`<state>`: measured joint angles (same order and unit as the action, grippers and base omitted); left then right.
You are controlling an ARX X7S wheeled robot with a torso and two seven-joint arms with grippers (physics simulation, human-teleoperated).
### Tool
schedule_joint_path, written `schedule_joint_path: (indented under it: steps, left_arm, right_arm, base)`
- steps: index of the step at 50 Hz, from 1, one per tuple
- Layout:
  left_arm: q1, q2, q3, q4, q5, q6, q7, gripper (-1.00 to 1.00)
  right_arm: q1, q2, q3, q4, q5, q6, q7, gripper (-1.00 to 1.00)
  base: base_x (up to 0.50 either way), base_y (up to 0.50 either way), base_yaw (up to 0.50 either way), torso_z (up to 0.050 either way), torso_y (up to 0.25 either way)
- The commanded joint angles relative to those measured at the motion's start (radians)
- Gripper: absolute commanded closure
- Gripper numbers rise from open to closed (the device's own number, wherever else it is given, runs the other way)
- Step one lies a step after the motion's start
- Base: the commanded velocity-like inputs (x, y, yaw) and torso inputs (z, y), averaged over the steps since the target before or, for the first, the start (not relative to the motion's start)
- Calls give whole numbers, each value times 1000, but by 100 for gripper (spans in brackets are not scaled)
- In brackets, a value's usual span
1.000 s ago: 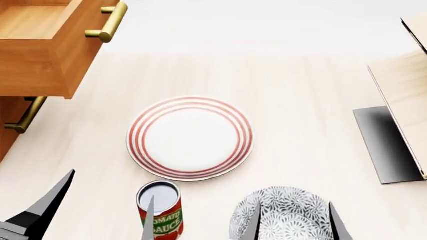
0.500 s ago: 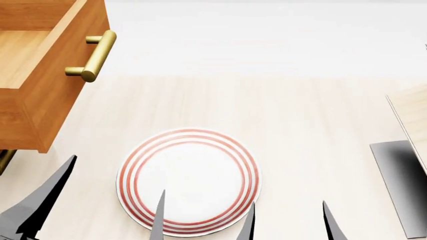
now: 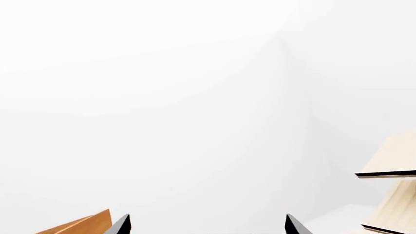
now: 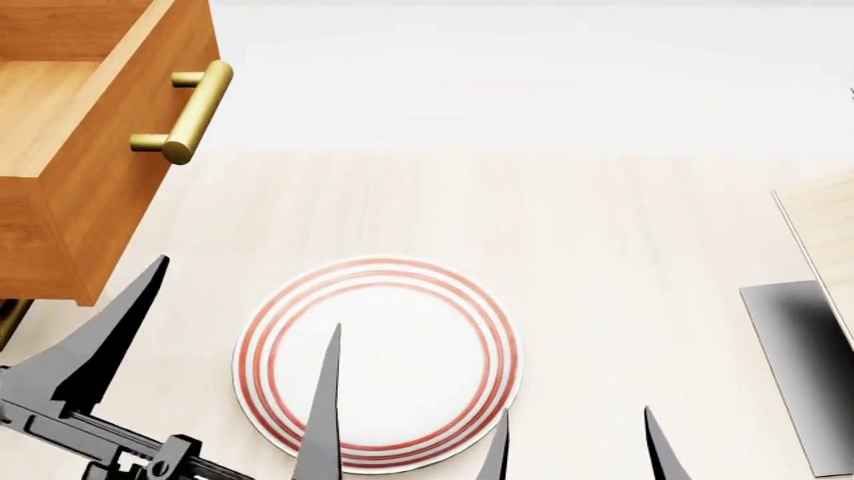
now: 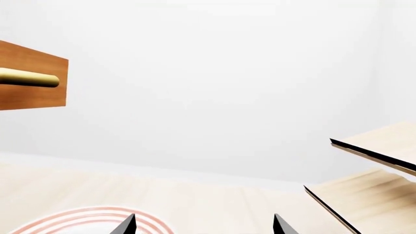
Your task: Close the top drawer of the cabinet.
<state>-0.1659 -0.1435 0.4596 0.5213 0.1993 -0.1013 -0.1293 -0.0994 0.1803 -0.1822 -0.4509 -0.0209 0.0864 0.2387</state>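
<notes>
The top drawer (image 4: pixel 80 150) stands pulled out at the upper left of the head view, its lighter wood inside showing and its brass bar handle (image 4: pixel 187 110) facing right. The rest of the cabinet is out of view, apart from a sliver of a lower brass handle (image 4: pixel 7 322). My left gripper (image 4: pixel 247 292) is open and empty, below and right of the drawer front, apart from it. My right gripper (image 4: pixel 577 412) is open and empty at the bottom middle. The right wrist view shows the drawer front (image 5: pixel 32 97) and handle (image 5: pixel 29 78). The left wrist view shows an orange-brown corner (image 3: pixel 85 225).
A white plate with red rings (image 4: pixel 376 360) lies on the pale wood table between the grippers and also shows in the right wrist view (image 5: pixel 85 219). A pale slanted rack (image 4: pixel 830 225) on a dark grey base (image 4: pixel 801 350) stands at the right edge.
The head view first shifted, so a sauce can and a patterned bowl left the frame. Since then my left gripper has come further into view, towards the drawer. The right gripper barely moved.
</notes>
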Motion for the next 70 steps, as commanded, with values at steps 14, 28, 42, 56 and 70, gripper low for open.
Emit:
schedule_joint_path:
  steps: [14, 28, 42, 56, 70]
  left_arm:
    - [-245, 63, -197, -60, -351, -278, 66, -100]
    - [-335, 60, -304, -119, -513, -384, 67, -100]
    - [-375, 65, -323, -348, -496, -290, 45, -100]
    - [-399, 44, -352, -524, -473, -170, 20, -100]
    - [-384, 18, -401, -515, -490, -140, -29, -100]
  right_arm:
    - [-4, 15, -20, 40, 12, -42, 14, -100]
    - [-14, 29, -12, 36, 41, -54, 17, -100]
    - [-18, 38, -11, 34, 55, -66, 25, -100]
    - [-12, 42, -14, 59, 69, -79, 29, -100]
    - [-15, 49, -15, 73, 81, -95, 35, -100]
  base:
    - [0, 0, 0, 0, 0]
    - [0, 0, 0, 0, 0]
    - [0, 0, 0, 0, 0]
    - [0, 0, 0, 0, 0]
    - [1, 0, 0, 0, 0]
